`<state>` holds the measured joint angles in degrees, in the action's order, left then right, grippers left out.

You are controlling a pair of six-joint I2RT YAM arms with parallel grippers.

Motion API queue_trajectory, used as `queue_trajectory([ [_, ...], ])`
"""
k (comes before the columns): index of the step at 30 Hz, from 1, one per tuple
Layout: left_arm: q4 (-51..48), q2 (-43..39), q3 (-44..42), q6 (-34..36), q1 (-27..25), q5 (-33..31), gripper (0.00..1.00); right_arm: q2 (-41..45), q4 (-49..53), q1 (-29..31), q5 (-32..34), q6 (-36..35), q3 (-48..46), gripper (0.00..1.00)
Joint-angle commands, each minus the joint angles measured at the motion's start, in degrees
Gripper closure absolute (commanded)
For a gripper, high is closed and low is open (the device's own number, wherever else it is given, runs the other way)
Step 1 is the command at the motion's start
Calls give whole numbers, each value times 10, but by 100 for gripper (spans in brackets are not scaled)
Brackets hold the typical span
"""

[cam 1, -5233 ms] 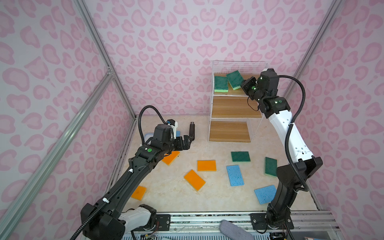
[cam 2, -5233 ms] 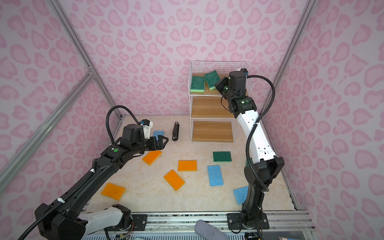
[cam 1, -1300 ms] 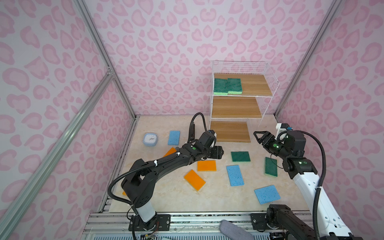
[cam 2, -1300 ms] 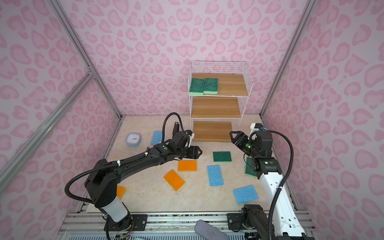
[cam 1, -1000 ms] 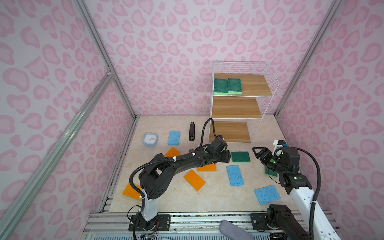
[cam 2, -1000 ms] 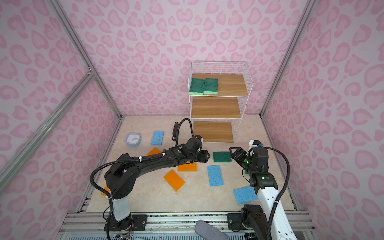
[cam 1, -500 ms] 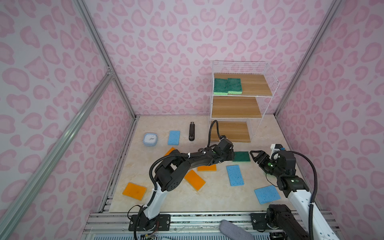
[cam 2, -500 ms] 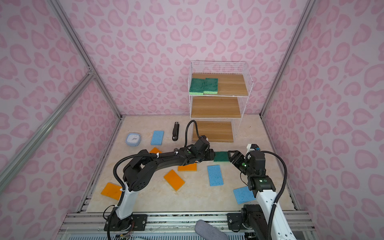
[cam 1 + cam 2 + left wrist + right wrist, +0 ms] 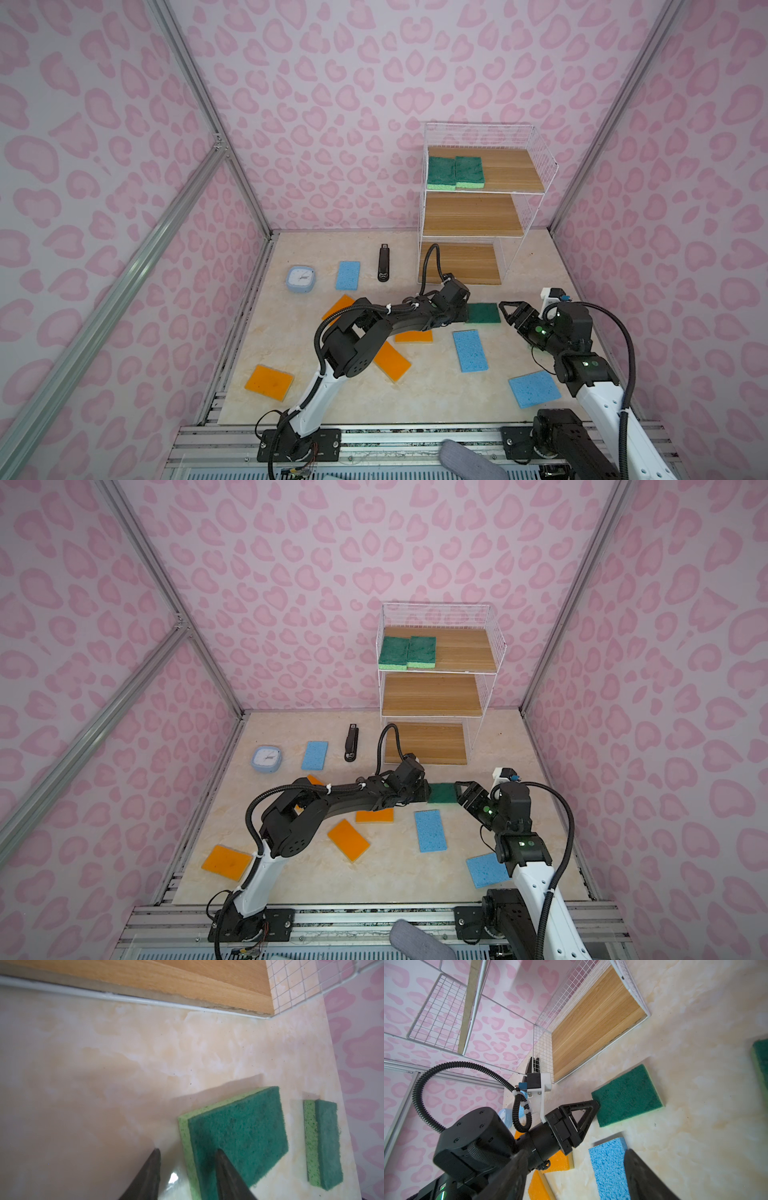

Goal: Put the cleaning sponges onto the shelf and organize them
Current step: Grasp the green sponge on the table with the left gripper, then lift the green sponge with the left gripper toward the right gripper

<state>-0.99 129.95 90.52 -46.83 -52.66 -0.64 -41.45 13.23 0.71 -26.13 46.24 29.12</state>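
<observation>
Right in front of the bottom board [image 9: 469,262] of the shelf [image 9: 473,216]: that's where the target green sponge [image 9: 484,312] lies. It's flat on the desk [image 9: 436,390], dark side up, between the two sets of jaws.
Left jaws: roughly half-open and astride the sponge's near end. In the left wrist view one of the fingertips [image 9: 221,1159] sits over the dark top and the other is off the end, over bare desk. Doesn't look clamped to me.
Right jaws: spread wide, nothing in them, hanging just beside the sponge's far end.
Top board: two green sponges [image 9: 455,171] side by side at its left end. The boards below are bare.
Everything else: blue sponges [image 9: 469,351] and orange sponges [image 9: 390,360] scattered over the desk, plus a second loose green sponge [image 9: 324,1142] nearby.
How I'd do the grab: get more sponge between the jaws before squeezing, since a shallow pinch on soft foam will probably droop or twist. Then lift straight up.
Watch out: the right jaws are close, so keep them out of the lift path.
Drop spot: next to the pair up top, edges lined up.
</observation>
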Motion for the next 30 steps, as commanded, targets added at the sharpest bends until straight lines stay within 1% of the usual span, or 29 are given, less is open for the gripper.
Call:
queue_trajectory([
  [1, -5, 19, 18, -6, -2, -6, 57, 9, 5, 0, 9, -8, -5, 26],
  [2, -6, 23, 22, -6, -2, -5, 58, 13, 8, -1, 10, -9, -5, 26],
  [3, -8, 26, 26, -6, -2, -5, 62, 17, 11, -2, 10, -9, -5, 26],
  [6, -8, 31, 27, -7, -3, -5, 82, 28, 25, -7, 11, -11, -5, 26],
  [8, -5, 27, 23, -9, -4, -5, 94, 35, 33, -10, 10, -13, -4, 26],
  [9, -3, 23, 18, -9, -5, -5, 96, 36, 37, -11, 9, -13, -2, 26],
  [13, 0, -10, -6, -1, -5, -1, 96, 42, 52, -13, 1, -22, 6, 24],
  [15, -5, -38, -20, 14, -5, 5, 96, 40, 62, -12, -11, -32, 15, 22],
  [19, -28, -123, -66, 65, -4, 21, 96, 23, 83, -12, -47, -55, 42, 21],
  [23, -60, -220, -125, 109, 3, 52, 96, 9, 90, -12, -97, -75, 68, 29],
  [25, -81, -275, -162, 129, 8, 74, 96, -1, 87, -12, -136, -86, 80, 32],
  [27, -108, -331, -190, 151, 12, 93, 96, -15, 96, -9, -170, -98, 97, 34],
  [30, -151, -405, -222, 174, 22, 112, 96, -20, 107, 2, -192, -109, 115, 36],
])
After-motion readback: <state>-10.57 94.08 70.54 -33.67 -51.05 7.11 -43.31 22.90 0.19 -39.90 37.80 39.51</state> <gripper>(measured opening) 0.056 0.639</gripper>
